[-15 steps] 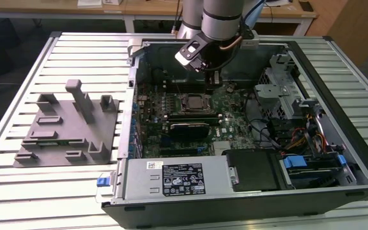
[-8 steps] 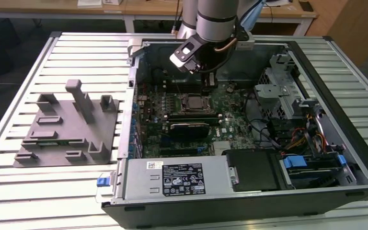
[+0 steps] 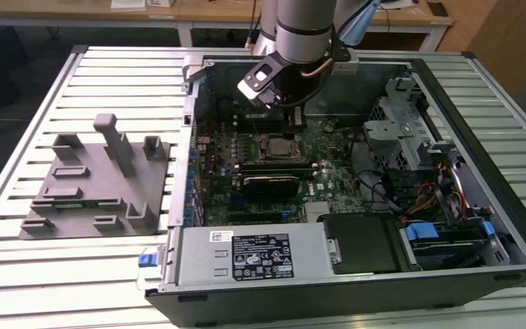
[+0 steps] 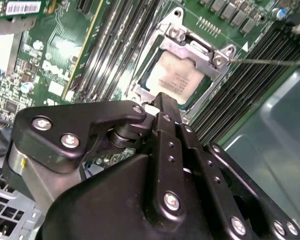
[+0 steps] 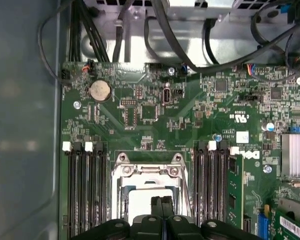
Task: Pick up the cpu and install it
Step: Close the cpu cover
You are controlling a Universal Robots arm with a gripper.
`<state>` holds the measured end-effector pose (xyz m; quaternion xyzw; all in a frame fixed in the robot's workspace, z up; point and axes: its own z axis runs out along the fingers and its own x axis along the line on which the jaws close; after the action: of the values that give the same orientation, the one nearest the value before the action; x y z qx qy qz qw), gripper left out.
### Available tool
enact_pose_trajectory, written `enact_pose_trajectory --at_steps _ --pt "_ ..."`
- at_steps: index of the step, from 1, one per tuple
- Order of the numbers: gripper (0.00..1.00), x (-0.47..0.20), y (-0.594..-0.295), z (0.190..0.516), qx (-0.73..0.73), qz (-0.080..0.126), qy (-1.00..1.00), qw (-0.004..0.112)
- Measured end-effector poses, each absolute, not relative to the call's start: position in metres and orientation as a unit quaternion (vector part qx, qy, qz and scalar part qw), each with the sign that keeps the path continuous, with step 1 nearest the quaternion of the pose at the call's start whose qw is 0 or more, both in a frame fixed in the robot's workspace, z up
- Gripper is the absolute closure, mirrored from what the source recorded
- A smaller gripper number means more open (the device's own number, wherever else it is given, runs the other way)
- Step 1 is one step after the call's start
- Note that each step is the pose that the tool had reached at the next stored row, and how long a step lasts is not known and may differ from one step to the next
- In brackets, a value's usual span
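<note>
The black metal gripper (image 4: 160, 100) covers one corner of the silvery-grey square cpu (image 4: 177, 80) in the second wrist view.

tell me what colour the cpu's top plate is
The cpu is pale silvery-grey, clearest in the second wrist view.

The arm (image 3: 304, 20) was a silver-grey cylinder with a dark band; its gripper (image 4: 161, 102) was matte black, its linked bars studded with silver screws.

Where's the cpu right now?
In the second wrist view the cpu sits in the metal-framed socket on the motherboard, between memory slots, just past the hand.
</note>
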<state>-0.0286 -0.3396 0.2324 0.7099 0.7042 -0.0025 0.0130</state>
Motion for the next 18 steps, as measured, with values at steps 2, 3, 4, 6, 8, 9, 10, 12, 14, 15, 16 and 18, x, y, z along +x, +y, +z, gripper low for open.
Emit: enact_pose_trajectory --at_steps 2,3,4,6,8,9,10,12,14,15,16,18 --pt "0.89 -0.0317 -0.3396 0.2311 0.710 -0.003 0.704 0.013" --pt "0.89 -0.0331 -0.3396 0.2303 0.710 -0.003 0.704 0.013" --pt "0.89 -0.0343 -0.3396 0.2296 0.710 -0.003 0.704 0.013" --pt "0.89 -0.0363 -0.3397 0.2284 0.710 -0.003 0.704 0.013" --pt "0.89 -0.0372 -0.3397 0.2279 0.710 -0.003 0.704 0.013" --pt "0.89 -0.0372 -0.3397 0.2279 0.710 -0.003 0.704 0.013" --pt "0.89 -0.0372 -0.3397 0.2279 0.710 -0.003 0.704 0.013" --pt "0.89 -0.0372 -0.3397 0.2278 0.710 -0.003 0.704 0.013" --pt "0.89 -0.0372 -0.3397 0.2278 0.709 -0.003 0.705 0.013" --pt "0.89 -0.0371 -0.3396 0.2278 0.708 -0.003 0.706 0.013" --pt "0.89 -0.0371 -0.3396 0.2278 0.705 -0.002 0.710 0.013" --pt "0.89 -0.0371 -0.3396 0.2277 0.694 -0.002 0.720 0.013"
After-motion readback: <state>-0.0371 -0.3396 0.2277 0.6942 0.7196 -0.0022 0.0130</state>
